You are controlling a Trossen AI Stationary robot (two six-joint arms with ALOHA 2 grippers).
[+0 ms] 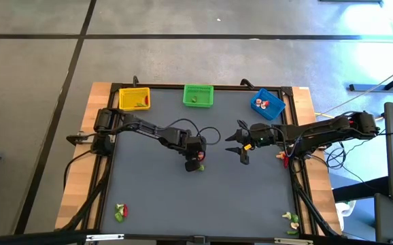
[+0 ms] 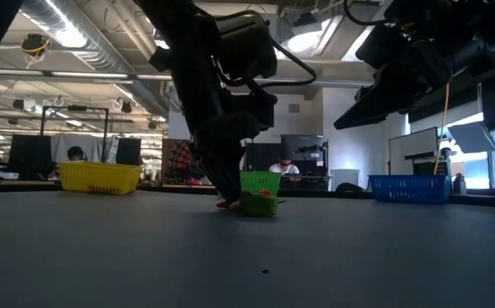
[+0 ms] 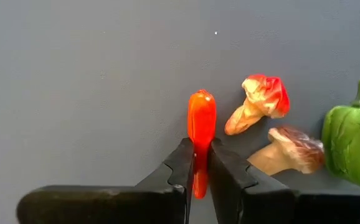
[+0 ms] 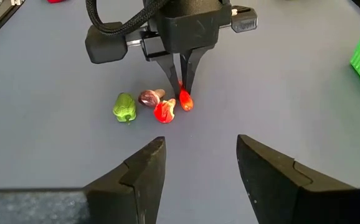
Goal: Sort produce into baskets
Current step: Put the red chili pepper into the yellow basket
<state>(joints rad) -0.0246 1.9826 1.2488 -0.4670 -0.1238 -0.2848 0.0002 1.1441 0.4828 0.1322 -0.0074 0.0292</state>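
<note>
The contents of the three baskets are too small in the high view to identify piece by piece. In the low view the left arm hides most of the cluster of produce at mid-table; only a green piece and a sliver of red show at its base. Small groups of toy pieces near the near-left corner (image 1: 120, 212) and near-right corner (image 1: 292, 219) of the table are too small to tell apart.

The work surface is a dark grey mat (image 1: 156, 197) on a table with pale wooden edges (image 1: 79, 177). Beyond it the low view shows a large open hall with ceiling ducts, strip lights and desks with monitors.

The left gripper (image 3: 200, 163) is at mid-table, pointing down, its two dark fingers clenched on a slim glossy red toy pepper (image 3: 201, 124) that rests at the mat. Just right of it lie a red-capped cream toy mushroom (image 3: 261, 102), a brown-capped toy mushroom (image 3: 289, 151) and a green toy bell pepper (image 3: 352, 143), close together.

The right gripper (image 4: 200, 163) hangs right of the cluster, jaws apart and grasping nothing.

Along the far edge stand the yellow mesh plastic basket (image 1: 134, 99), the green mesh plastic basket (image 1: 198, 95) and the blue mesh plastic basket (image 1: 268, 103).
</note>
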